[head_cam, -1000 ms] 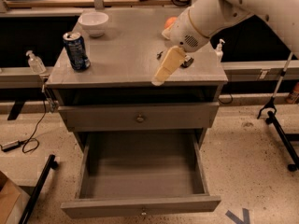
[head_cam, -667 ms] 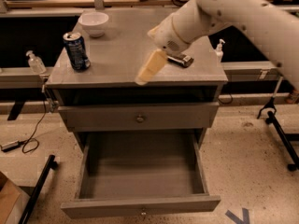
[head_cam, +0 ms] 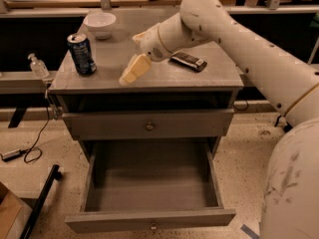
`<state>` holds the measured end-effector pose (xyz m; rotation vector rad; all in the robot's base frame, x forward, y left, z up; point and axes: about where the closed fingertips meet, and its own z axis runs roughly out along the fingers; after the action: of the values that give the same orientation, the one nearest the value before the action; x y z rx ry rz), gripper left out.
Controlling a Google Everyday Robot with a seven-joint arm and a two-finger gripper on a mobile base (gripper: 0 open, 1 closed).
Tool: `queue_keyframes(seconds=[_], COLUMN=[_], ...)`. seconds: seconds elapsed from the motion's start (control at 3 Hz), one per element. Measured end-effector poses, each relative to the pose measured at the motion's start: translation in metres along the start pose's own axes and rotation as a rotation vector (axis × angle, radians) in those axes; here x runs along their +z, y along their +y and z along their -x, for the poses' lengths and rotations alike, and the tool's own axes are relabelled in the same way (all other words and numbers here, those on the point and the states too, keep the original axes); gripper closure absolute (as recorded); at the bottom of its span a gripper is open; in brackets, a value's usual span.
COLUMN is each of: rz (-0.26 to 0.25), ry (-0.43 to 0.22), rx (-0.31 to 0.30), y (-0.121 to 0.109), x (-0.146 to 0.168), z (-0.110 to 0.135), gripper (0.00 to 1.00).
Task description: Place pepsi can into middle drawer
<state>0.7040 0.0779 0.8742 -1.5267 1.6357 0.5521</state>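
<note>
The pepsi can [head_cam: 81,54] is dark blue with a silver top and stands upright on the left of the grey cabinet top [head_cam: 209,76]. My gripper [head_cam: 133,70] hangs just above the cabinet top near its front edge, to the right of the can and apart from it, holding nothing. The middle drawer [head_cam: 149,222] is pulled out wide below and is empty inside. The uppermost drawer front [head_cam: 149,126] with its round knob is closed.
A white bowl [head_cam: 99,24] sits at the back left of the top, behind the can. A dark flat packet [head_cam: 188,60] lies to the right under my arm. A small clear bottle [head_cam: 38,66] stands on a ledge left of the cabinet. A cable [head_cam: 30,151] lies on the floor.
My gripper has moved left across the cabinet top, from the right side towards the can. The can, the bowl and the drawers have not moved.
</note>
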Motion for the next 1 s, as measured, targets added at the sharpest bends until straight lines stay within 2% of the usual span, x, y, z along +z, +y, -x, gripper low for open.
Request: queue_keyframes(seconds=[0.33,0.67,1.0], rz=[0.000,-0.015,0.002], ry=[0.000,-0.060,-0.082], rx=[0.000,0.001,-0.008], y=[0.000,-0.007,-0.017], x=[0.000,0.016,0.041], z=[0.000,0.021,0.038], gripper=[0.00,0.00,0.00])
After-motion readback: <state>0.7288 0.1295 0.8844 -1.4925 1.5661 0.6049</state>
